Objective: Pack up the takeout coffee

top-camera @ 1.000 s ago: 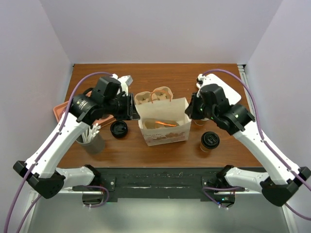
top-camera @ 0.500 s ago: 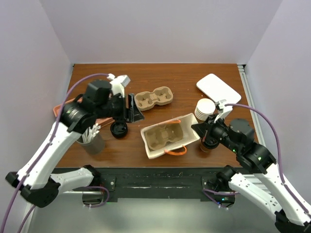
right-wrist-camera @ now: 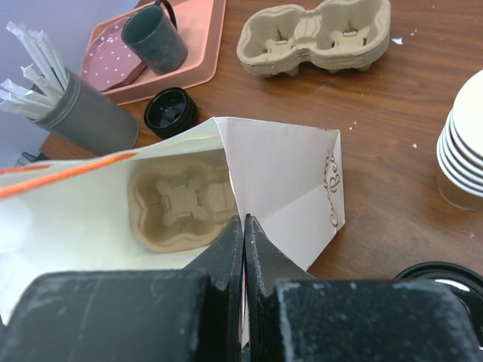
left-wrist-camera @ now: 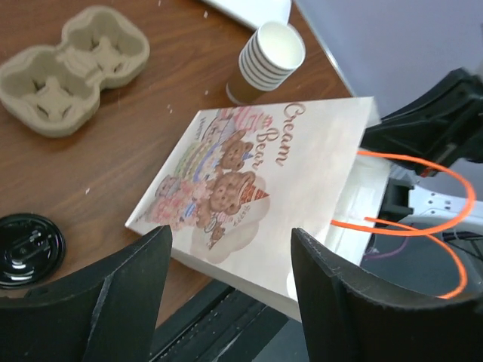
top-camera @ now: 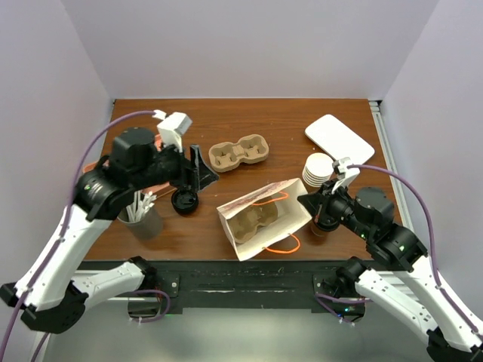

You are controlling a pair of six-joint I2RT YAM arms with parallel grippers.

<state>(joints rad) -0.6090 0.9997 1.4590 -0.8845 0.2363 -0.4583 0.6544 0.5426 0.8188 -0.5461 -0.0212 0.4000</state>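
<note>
The brown wooden table [top-camera: 249,121] carries a pink plastic tray [right-wrist-camera: 200,45] at its left edge, with a grey cup of white straws [top-camera: 143,222] and a loose round black lid [top-camera: 185,200] nearer the front. A two-cup pulp carrier [top-camera: 239,152] sits mid-table, and a bear-printed white paper bag [top-camera: 264,219] is tilted, open top up, by the front edge. Toward the right edge are a stack of cream paper cups [top-camera: 318,170], a flat white board [top-camera: 339,138] and the black-lidded takeout coffee [right-wrist-camera: 445,273].

1 bag [left-wrist-camera: 249,188], 2 pulp carriers [top-camera: 239,152], 1 loose lid [top-camera: 185,200], 1 cup stack [top-camera: 318,170], 1 coffee w/ lid [right-wrist-camera: 441,275].

The paper bag [left-wrist-camera: 249,173] carries the words "Cream Bear" in reddish-brown script on its printed face (next to cartoon bears). The right wrist view catches only part of that lettering.
</note>
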